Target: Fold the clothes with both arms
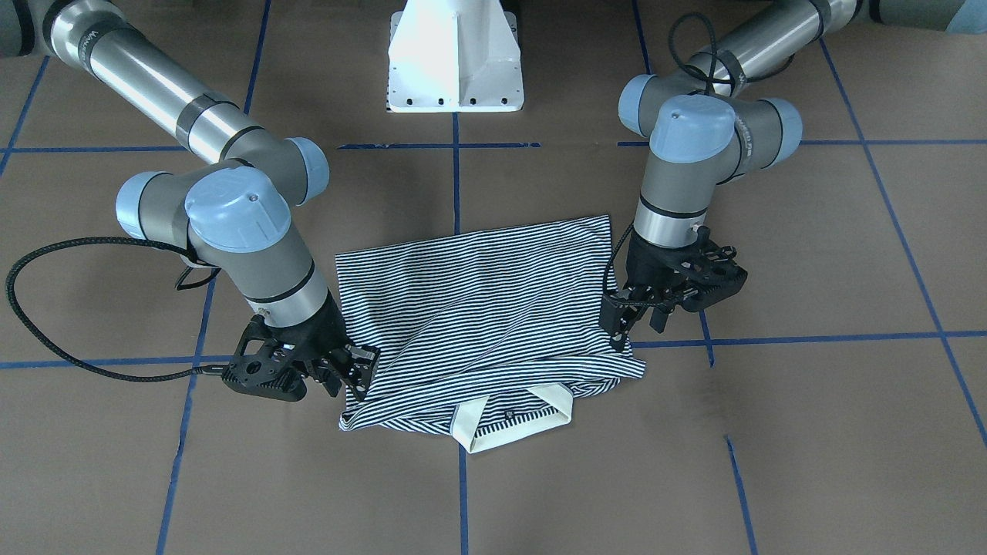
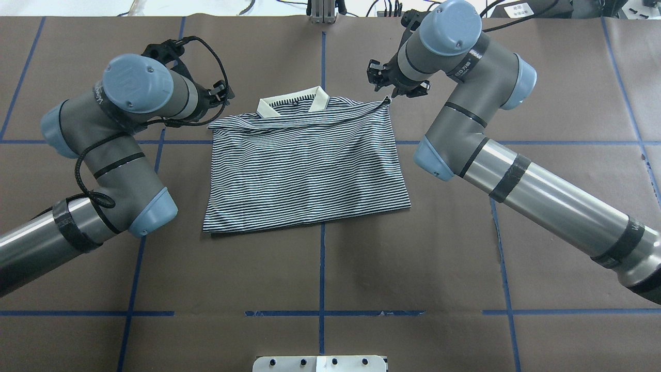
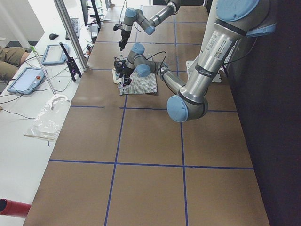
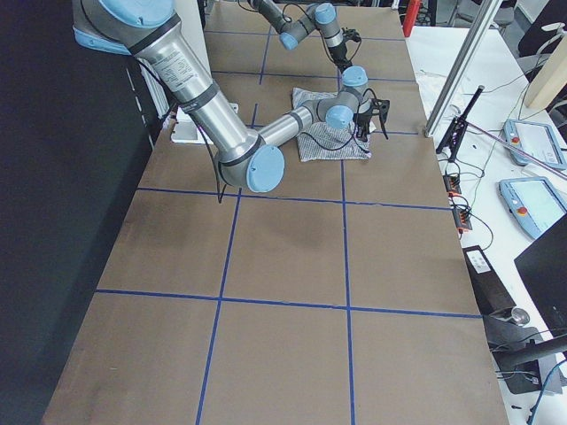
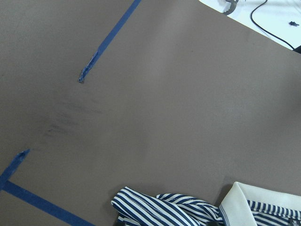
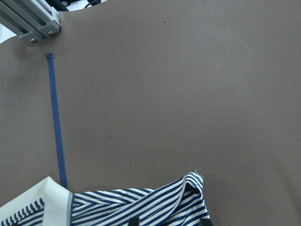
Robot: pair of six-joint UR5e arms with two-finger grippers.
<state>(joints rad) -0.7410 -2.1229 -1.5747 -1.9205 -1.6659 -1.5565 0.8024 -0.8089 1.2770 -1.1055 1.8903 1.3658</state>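
A: The polo shirt is seen mid-desk, doubled over, with the free edge of the top layer lying close to the cream collar. The left gripper and the right gripper are stationed at the two corners of that top layer, one at each side.

B: Can a pinch be confirmed?

A: It can be ruled out for both. The right gripper's fingers are overlapped with the shirt's edge. The corner there is seen lying down, let go, with the gripper opening above it. The left gripper's fingertips are faintly seen apart against the stripes.

B: How should this fold be finished?

A: From overhead, the top edge is seen to lie slanted, with the right side nearer the collar. Both corners are already down and let go, and the edge would best be squared just short of the collar. A straight lift is then advised, so nothing gets dragged.

B: What is hidden?

A: No sleeves can be made out. From overhead the left gripper is largely masked by the left arm. In both wrist views only a strip of stripes and collar is caught at the bottom, and in the side views everything is too small.
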